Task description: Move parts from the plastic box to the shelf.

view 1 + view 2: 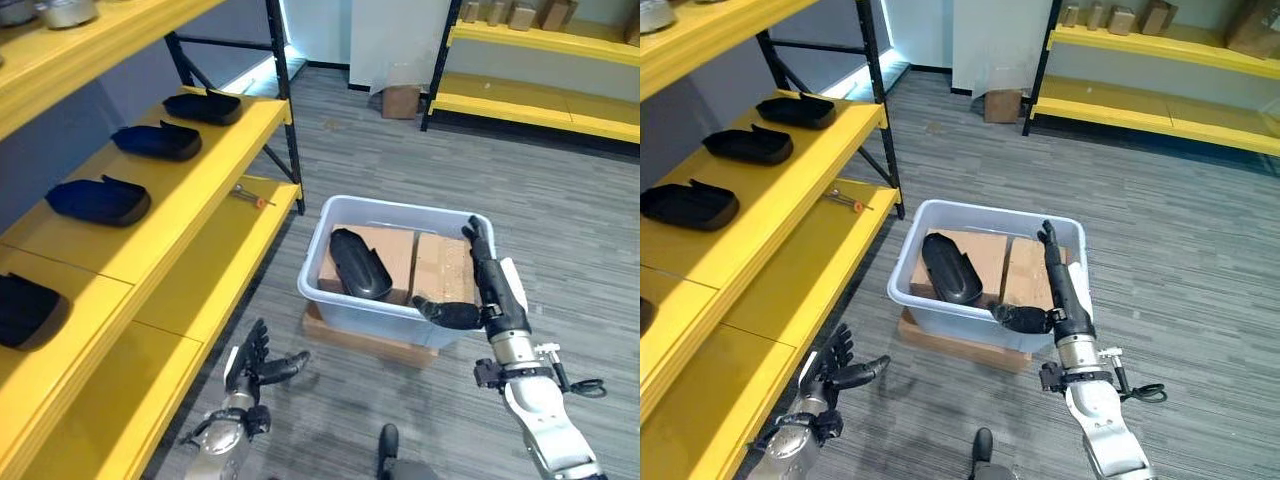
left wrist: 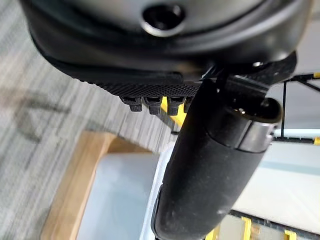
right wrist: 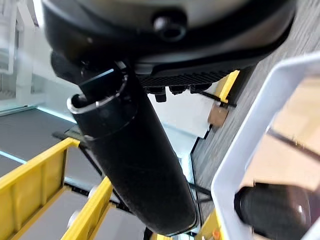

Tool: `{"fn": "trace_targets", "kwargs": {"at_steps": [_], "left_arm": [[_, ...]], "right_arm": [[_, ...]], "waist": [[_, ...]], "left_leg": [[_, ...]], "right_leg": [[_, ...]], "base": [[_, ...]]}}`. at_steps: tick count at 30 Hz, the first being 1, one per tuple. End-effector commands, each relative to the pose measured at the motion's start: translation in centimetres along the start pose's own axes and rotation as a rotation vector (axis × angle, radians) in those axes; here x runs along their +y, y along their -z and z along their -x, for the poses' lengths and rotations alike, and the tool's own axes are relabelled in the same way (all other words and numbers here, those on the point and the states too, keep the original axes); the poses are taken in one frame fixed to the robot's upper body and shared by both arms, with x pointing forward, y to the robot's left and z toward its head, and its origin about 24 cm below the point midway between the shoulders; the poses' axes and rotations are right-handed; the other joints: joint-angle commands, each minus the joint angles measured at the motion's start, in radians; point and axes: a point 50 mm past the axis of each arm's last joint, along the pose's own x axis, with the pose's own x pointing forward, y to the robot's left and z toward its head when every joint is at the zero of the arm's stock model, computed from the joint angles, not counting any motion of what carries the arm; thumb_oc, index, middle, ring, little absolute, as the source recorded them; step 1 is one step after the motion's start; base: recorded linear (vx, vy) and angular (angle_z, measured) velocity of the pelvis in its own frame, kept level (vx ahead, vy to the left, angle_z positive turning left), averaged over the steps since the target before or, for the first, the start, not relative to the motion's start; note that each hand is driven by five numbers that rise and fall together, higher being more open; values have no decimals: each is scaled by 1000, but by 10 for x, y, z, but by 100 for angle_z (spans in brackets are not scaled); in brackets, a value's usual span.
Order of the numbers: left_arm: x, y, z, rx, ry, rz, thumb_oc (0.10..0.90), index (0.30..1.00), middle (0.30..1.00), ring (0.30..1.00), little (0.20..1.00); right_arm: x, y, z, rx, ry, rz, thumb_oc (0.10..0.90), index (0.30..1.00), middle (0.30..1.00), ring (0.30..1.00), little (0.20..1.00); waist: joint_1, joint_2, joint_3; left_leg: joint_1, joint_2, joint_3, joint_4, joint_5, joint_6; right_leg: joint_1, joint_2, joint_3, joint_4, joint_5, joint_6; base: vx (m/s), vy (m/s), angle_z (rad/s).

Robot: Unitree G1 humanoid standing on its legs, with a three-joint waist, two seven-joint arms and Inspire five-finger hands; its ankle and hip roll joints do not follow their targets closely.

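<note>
The yellow shelf (image 1: 190, 170) along the left already carries a row of dark parts (image 1: 98, 200). Beside it on the floor, the plastic box (image 1: 372, 312) rests on a wooden board (image 1: 365, 343) and holds one more black part (image 1: 358, 265), lying on cardboard (image 1: 432, 262). The right hand (image 1: 490, 285) hangs over the box's near right corner, fingers straight and thumb spread, holding nothing. The left hand (image 1: 255, 365) waits well above the floor, fingers relaxed. To grasp well, the right hand probably needs to shift left over the part before closing.
</note>
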Motion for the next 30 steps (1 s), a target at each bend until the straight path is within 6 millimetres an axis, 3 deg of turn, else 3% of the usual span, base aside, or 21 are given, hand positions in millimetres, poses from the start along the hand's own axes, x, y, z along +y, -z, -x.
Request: {"fn": "trace_targets", "kwargs": {"at_steps": [1, 2, 3, 5, 7, 9, 10, 13, 17, 25, 30], "left_arm": [[0, -46, -6, -223, 37, 7, 900, 1000, 1000, 1000, 1000], [0, -44, -5, -216, 35, 6, 900, 1000, 1000, 1000, 1000], [0, -42, -4, -207, 37, 2, 900, 1000, 1000, 1000, 1000], [1, -38, -2, -192, 38, -1, 900, 1000, 1000, 1000, 1000], [2, -37, -1, -189, 40, -6, 900, 1000, 1000, 1000, 1000], [2, -35, -1, -183, 32, -12, 900, 1000, 1000, 1000, 1000], [3, -34, -1, -178, 22, -20, 900, 1000, 1000, 1000, 1000], [6, -32, -1, -172, 17, -25, 900, 1000, 1000, 1000, 1000], [11, -40, -2, -201, 21, -56, 900, 1000, 1000, 1000, 1000], [24, -45, 2, -217, -5, -96, 900, 1000, 1000, 1000, 1000], [25, -49, 1, -228, 10, -113, 900, 1000, 1000, 1000, 1000]], "right_arm": [[-10, -57, -17, -325, 51, -78, 900, 1000, 1000, 1000, 1000], [-10, -57, -17, -326, 45, -78, 900, 1000, 1000, 1000, 1000], [-11, -56, -16, -323, 43, -75, 900, 1000, 1000, 1000, 1000], [-13, -55, -15, -316, 49, -69, 900, 1000, 1000, 1000, 1000], [-14, -55, -14, -312, 52, -70, 900, 1000, 1000, 1000, 1000], [-15, -53, -15, -311, 62, -69, 900, 1000, 1000, 1000, 1000], [-14, -50, -13, -293, 64, -60, 900, 1000, 1000, 1000, 1000], [-12, -47, -9, -276, 41, -56, 900, 1000, 1000, 1000, 1000], [-10, -42, -7, -245, 28, -40, 900, 1000, 1000, 1000, 1000], [-2, -40, -12, -234, -24, 28, 900, 1000, 1000, 1000, 1000], [-8, -38, -24, -231, -52, 165, 900, 1000, 1000, 1000, 1000]], "waist": [[26, -40, 9], [34, -49, 21], [38, -62, 29], [50, -63, 35], [55, -68, 32], [75, -53, 28], [83, -39, 25], [78, -32, 12], [73, -34, -10], [83, -54, -9], [95, -67, -1]], "left_leg": [[-71, -43, -103, 405, 71, 12], [-112, -65, -133, 484, 64, 20], [-161, -70, -125, 474, 63, 32], [-220, -71, -113, 360, 19, 43], [-223, -65, -108, 300, 26, 43], [-229, -24, -131, 22, 111, 16], [-221, -5, -148, -49, 154, -6], [-175, -17, -127, -58, 103, 1], [-123, -82, -62, -49, 33, 31], [-125, -156, -1, -54, -26, 75], [-164, -161, -8, -53, -22, 74]], "right_leg": [[42, 2, 82, 56, -46, -6], [54, 8, 90, 53, -58, -15], [63, 1, 92, 50, -62, -15], [92, -5, 104, 40, -72, 3], [98, -12, 117, 36, -72, 12], [120, -18, 136, 41, -93, 35], [145, -25, 145, 55, -118, 46], [154, -35, 147, 66, -131, 58], [169, -98, 170, 65, -100, 90], [116, -173, 191, 45, 1, 144], [93, -178, 171, 32, 20, 149]], "base": [[118, -261, -27], [124, -212, -47], [172, -110, -52], [189, 16, -32], [179, 99, -10], [379, 256, -44], [381, 261, -50], [239, 183, -56], [229, 236, -34], [106, 144, -13], [21, 2, 6]]}}
